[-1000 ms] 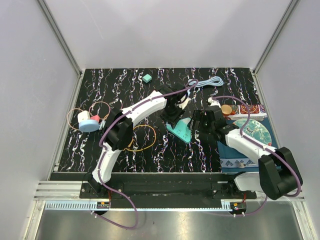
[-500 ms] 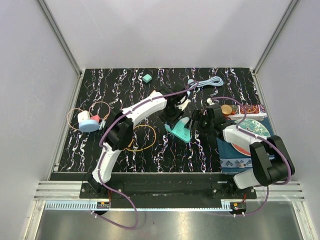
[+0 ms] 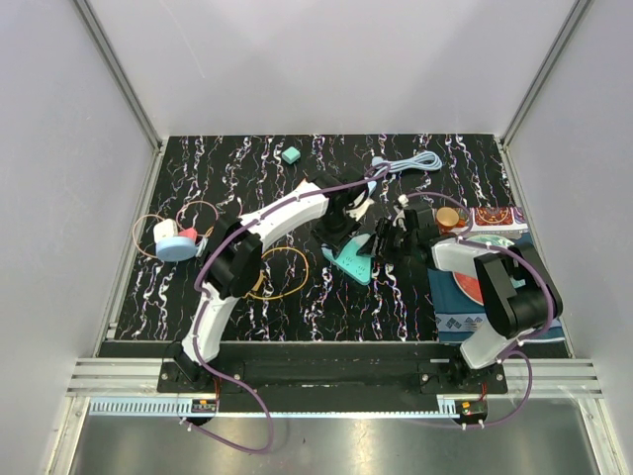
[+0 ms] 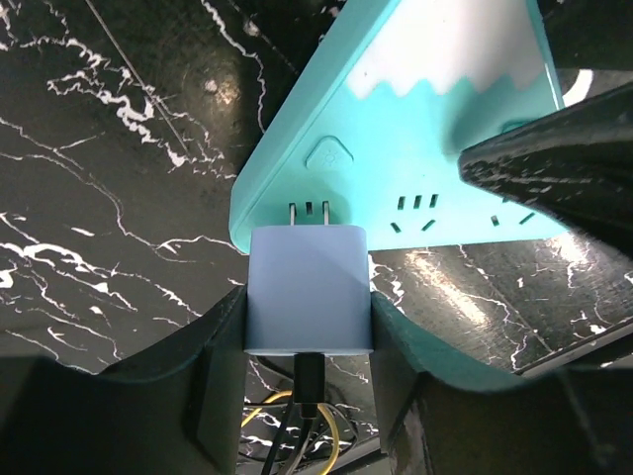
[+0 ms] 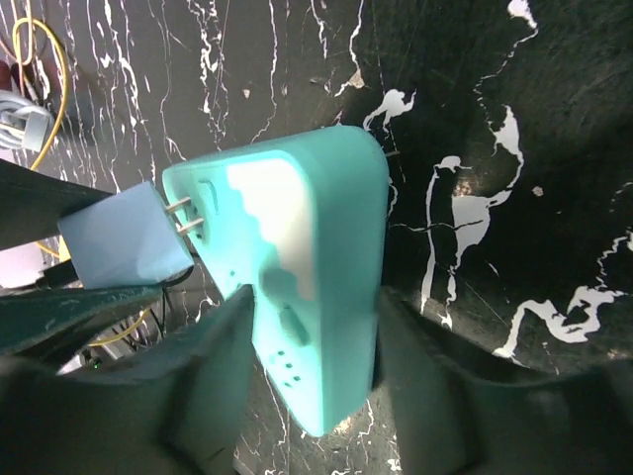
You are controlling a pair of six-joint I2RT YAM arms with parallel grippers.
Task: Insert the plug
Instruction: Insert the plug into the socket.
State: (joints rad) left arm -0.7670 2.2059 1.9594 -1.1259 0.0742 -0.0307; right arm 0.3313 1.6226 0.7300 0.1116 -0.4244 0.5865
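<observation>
Insertion underway: left gripper (image 4: 308, 336) pinches the plug (image 4: 308, 282), prongs at the power strip (image 4: 425, 99); right gripper (image 5: 316, 366) straddles it, contact unclear. Next, push straight.

Right wrist view first: the near end of the power strip (image 5: 297, 257) is being swallowed between the blurred fingers (image 5: 213, 386) of the right hand (image 5: 316, 346), so whether it is being squeezed cannot be told. The plug (image 5: 124, 247) is being partly covered by dark fingers around it.

Left wrist view now: the power strip is being cut off by the top edge and overlapped at the right by a blurred finger. The cable (image 4: 307, 391) is being lost at the bottom edge, and the left hand (image 4: 308, 302) is being cropped there too. How deep the prongs (image 4: 308, 211) are being seated cannot be told.

From above, the plug is being masked by the left hand.
</observation>
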